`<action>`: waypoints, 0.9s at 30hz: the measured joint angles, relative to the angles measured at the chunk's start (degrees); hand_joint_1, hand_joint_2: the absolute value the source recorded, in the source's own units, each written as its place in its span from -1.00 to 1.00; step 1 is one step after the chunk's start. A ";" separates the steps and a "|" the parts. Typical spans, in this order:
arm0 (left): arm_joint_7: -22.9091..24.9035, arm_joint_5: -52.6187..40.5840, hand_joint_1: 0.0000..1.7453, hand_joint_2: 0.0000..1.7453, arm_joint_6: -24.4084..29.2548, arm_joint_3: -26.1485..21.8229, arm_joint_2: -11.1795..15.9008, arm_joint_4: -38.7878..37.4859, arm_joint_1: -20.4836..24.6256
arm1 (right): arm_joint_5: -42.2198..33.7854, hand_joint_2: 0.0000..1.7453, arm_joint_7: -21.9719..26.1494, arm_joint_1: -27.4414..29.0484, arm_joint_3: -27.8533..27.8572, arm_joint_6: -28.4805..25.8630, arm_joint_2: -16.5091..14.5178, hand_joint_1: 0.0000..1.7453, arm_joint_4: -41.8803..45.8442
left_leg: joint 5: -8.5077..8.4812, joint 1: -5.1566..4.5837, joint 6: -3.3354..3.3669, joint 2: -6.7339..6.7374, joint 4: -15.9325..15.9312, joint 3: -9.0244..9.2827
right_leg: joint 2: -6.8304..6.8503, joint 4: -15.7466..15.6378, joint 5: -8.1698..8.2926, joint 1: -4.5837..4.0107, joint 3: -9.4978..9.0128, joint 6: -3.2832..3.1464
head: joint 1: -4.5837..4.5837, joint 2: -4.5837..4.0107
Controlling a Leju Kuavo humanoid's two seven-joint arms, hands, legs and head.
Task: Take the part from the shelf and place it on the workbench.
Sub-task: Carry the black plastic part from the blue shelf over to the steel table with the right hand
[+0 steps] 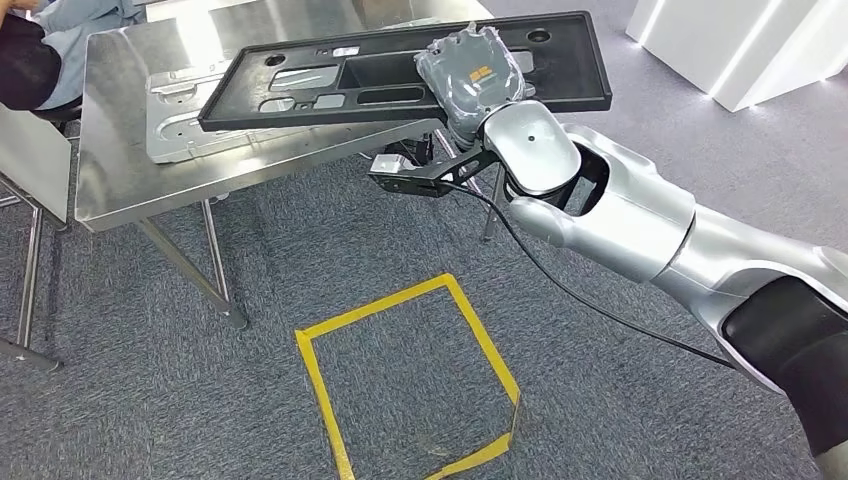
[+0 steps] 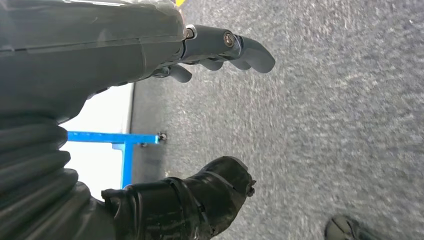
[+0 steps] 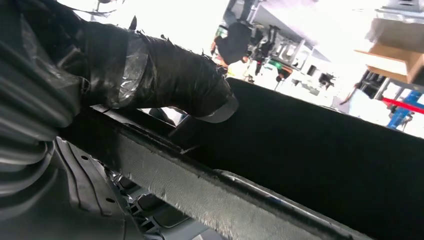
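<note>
So the long flat black plastic panel (image 1: 330, 85), full of cutouts and holes, is up in the air over the shiny steel bench (image 1: 120, 150), slightly tilted. The right robot hand (image 1: 475, 75) grips its right end, silver arm stretched forward. The left robot hand (image 2: 220, 50) hangs loosely curled and holds nothing.

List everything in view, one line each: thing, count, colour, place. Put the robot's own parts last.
black panel part: one, black, held tilted over the workbench's near edge.
workbench: one, shiny steel, far left of the head view.
metal plate: one, silver, lying on the workbench under the part.
tape square: one, yellow, on the grey carpet.
white block: one, white, far right.
blue frame: one, blue, by the carpet's edge.
person: one, seated behind the workbench.
right hand: one, grey, grips the part.
left hand: one, dark grey, above the carpet, holding nothing.
</note>
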State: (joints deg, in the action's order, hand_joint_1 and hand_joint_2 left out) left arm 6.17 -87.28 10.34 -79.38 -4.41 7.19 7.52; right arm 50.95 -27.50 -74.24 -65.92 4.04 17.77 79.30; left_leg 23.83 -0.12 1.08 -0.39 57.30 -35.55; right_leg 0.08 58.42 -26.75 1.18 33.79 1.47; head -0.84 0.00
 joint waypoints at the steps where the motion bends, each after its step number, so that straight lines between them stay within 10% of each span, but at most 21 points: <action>1: 0.00 -0.04 -1.00 1.00 0.01 0.00 0.02 0.00 -0.05 | 0.01 1.00 0.01 -0.12 0.00 -0.02 -0.02 1.00 -0.07 | -0.15 0.16 0.33 0.05 -0.61 0.54 | -0.03 1.08 -0.68 -0.06 0.43 0.18 | -0.06 0.00; 6: -0.01 -0.10 -1.00 1.00 0.02 0.01 0.02 0.00 0.14 | 0.09 1.00 0.13 -0.10 -0.01 -0.11 -0.06 1.00 -0.32 | 0.39 0.29 1.37 0.06 -1.13 1.53 | -0.12 15.67 -5.16 0.03 9.12 0.59 | -0.34 0.00; 11: -0.02 -0.17 -1.00 1.00 0.02 0.01 0.04 0.00 -0.07 | 0.09 1.00 0.15 -0.10 -0.02 -0.18 -0.13 1.00 -0.62 | 2.55 0.22 0.15 -0.41 1.22 1.50 | -0.03 2.43 2.56 0.45 4.15 0.67 | -0.48 -0.01; 16: -0.01 -0.26 -1.00 1.00 0.04 0.02 -0.04 0.00 -0.04 | 0.09 1.00 0.11 -0.17 -0.02 -0.27 -0.26 1.00 -0.85 | 3.87 0.40 -1.21 -0.33 2.55 1.05 | -0.18 1.09 2.34 0.36 3.18 -0.91 | -0.40 -0.01; 21: 0.02 -0.31 -1.00 1.00 0.19 0.01 0.04 0.00 -0.04 | -0.13 1.00 0.10 0.10 -0.02 -0.43 -0.44 1.00 -0.99 | 9.21 0.83 -2.35 0.02 17.43 -6.91 | -0.39 0.81 1.76 0.59 2.04 -1.66 | -0.24 -0.01; 27: 0.16 -0.30 -1.00 1.00 0.33 0.00 0.05 0.00 -0.28 | -1.26 1.00 -0.03 0.38 -0.02 -0.77 -0.59 1.00 -1.12 | 0.58 0.75 -1.30 -2.62 1.98 -0.89 | -2.22 0.69 1.08 0.62 1.13 -0.52 | -0.28 -0.01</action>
State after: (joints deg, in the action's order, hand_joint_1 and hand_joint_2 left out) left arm 6.33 -87.58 10.67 -79.38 -4.36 7.19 7.24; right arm 49.69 -27.53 -73.86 -65.94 3.27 17.18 78.18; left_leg 24.41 0.62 -0.22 -3.01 59.28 -36.44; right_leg -2.14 59.11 -25.67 1.80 34.91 0.95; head -1.12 -0.01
